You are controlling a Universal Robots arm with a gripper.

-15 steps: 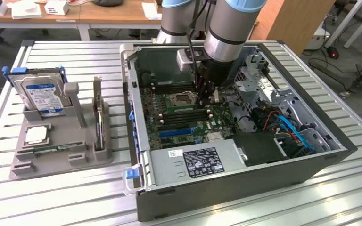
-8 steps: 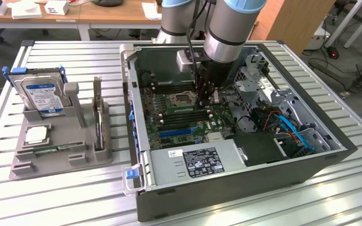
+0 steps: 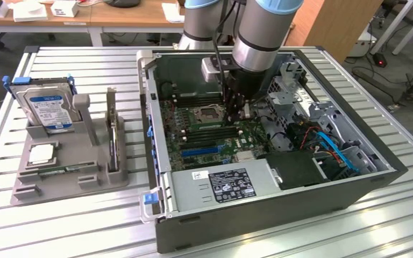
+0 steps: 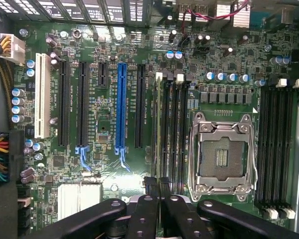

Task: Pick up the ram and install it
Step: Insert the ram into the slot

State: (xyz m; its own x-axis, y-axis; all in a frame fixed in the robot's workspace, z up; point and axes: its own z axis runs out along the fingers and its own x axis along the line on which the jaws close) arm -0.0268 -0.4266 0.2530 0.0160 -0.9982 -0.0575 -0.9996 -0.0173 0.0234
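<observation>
In the exterior view, we see the gripper (image 3: 236,112) low inside the open computer case (image 3: 264,226), near the frame's centre. The ram (image 3: 208,125) is held edge-up above a memory slot just below the CPU socket (image 3: 208,112). In the wrist view, the gripper (image 4: 158,183) is pinched closed on the ram's (image 4: 158,114) thin green edge, between the socket (image 4: 220,154) and the blue slot (image 4: 121,109).

computer case (image 3: 278,215): open, on slatted table (image 3: 63,231) | power supply (image 3: 225,185): inside case, against its near wall | motherboard (image 4: 104,164): on case floor, carries CPU socket (image 4: 222,154) and blue expansion slot (image 4: 121,107) | hard drive (image 3: 49,110): standing in grey holder (image 3: 70,180), outside case, exterior view's left | wooden desk (image 3: 120,13): behind case
</observation>
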